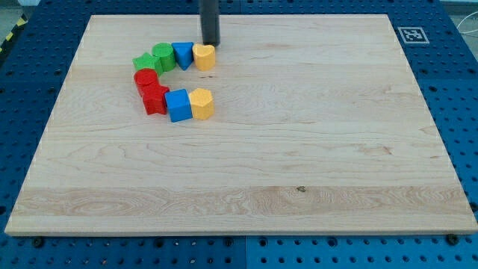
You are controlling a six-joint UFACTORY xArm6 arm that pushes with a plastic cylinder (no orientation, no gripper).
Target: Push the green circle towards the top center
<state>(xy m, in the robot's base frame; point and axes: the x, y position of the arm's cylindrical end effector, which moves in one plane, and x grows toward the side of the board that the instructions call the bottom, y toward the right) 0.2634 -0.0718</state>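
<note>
Nearest the view's bottom, the pale wooden tabletop (246, 187) lies bare. Further up, below and left of my tip: a yellow block (202, 104), a blue block (178, 104), a red star-like block (154, 99) and a red round block (146, 78), touching in a curve. Then a green block (144, 62), the green circle (163, 56) well to my tip's left, a blue triangular block (183, 54), and a yellow block (205, 57) just below my tip (212, 45). No claw here, only a plain dark rod. Far right corner: a black-and-white square marker (411, 34), no readable writing.
</note>
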